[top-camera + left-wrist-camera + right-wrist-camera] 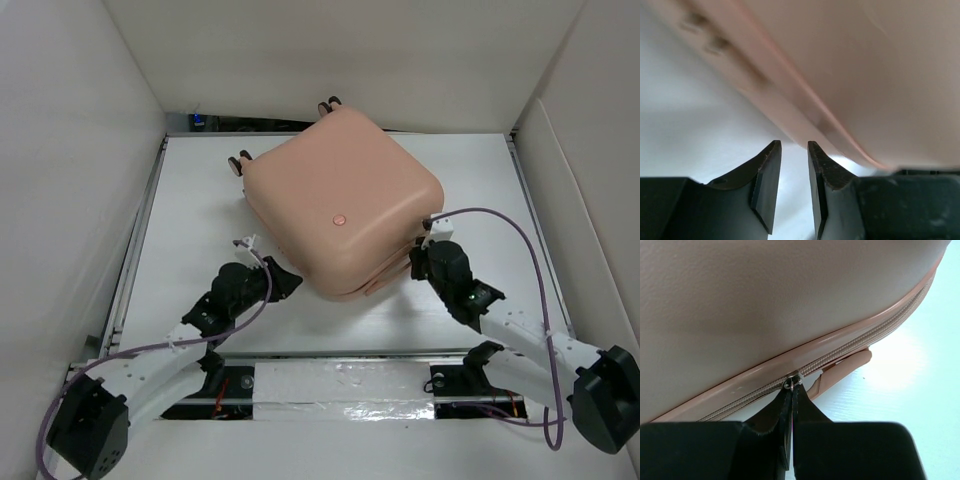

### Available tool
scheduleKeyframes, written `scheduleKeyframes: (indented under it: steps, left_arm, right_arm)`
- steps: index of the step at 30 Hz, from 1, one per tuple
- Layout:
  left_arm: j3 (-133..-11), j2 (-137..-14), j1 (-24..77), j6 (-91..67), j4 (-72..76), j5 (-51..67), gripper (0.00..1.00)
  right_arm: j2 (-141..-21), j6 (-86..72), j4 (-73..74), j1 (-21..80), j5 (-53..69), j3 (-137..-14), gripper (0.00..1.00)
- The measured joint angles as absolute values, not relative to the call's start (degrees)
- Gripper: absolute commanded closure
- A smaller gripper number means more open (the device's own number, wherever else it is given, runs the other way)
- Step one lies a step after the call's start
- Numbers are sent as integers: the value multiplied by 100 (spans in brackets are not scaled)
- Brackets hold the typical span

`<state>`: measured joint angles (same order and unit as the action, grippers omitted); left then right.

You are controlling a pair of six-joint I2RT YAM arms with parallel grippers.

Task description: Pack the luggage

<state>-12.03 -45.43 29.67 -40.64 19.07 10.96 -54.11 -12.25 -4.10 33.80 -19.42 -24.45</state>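
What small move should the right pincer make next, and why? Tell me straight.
Probably draw the right pincer sideways along the zipper seam, towing the zipper pull. Its jaws look shut on that metal pull, the suitcase halves lie together, and the left pincer sits empty, jaws slightly apart, by the near corner.

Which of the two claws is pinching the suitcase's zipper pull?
The right claw, shut on the metal zipper pull at the seam of the luggage. The left claw shows a gap between its fingers and grips nothing.
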Motion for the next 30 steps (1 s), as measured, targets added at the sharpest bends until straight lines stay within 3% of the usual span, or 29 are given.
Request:
scheduleKeyframes:
  steps: [4, 9, 15, 21, 30]
  left_arm:
    - [-1295, -4484, 4062, -3905, 1881, 690, 70]
    - [-1695, -5269, 4877, -3752, 1780, 137, 67]
    - [-1881, -6027, 5129, -3802, 2121, 16, 67]
    - [-2062, -6558, 5269, -3837, 2604, 71, 67]
    - [-2222, -7118, 5347, -3905, 3151, 174, 67]
  right_arm:
    - [-5349, -1278, -427, 3385, -1592, -2377, 100]
    - [-5201, -1350, -270, 3544, -1201, -2340, 100]
    - [-4764, -1498, 38, 4077, -644, -2222, 100]
    - [-4587, -1594, 351, 5301, -429, -2202, 100]
    - [-5433, -1616, 421, 6307, -1048, -2705, 100]
